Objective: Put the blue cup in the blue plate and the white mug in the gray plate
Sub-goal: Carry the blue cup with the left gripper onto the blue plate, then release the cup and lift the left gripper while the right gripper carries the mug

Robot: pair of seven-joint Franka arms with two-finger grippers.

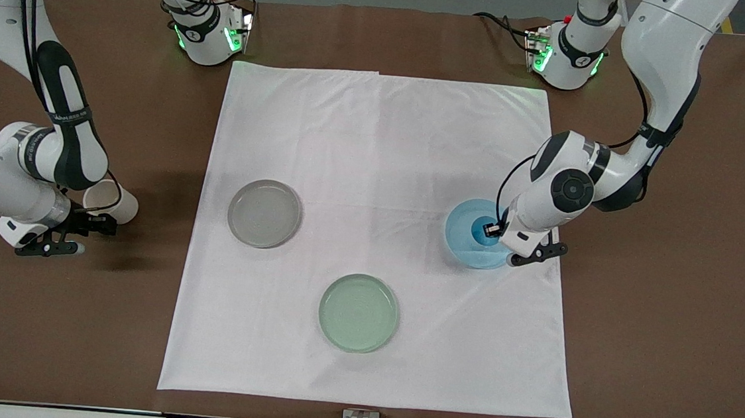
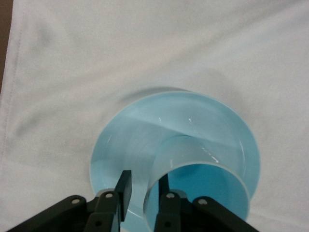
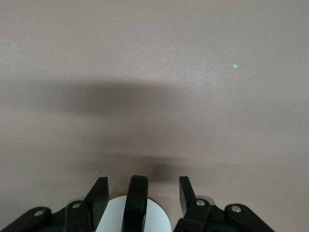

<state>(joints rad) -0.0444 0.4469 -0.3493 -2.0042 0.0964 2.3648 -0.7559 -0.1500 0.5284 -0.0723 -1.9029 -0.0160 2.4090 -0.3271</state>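
We see the blue cup standing in the blue plate, the left end effector parted astride its rim. The right end effector straddles the white mug on the desk, apart around its handle. Both look light, rigid, slick; wall grips suit us best.

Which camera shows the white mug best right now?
Front view: the white mug shows its body beside the right hand, off the cloth. The right wrist view catches only its handle and rim. The left wrist view misses it.
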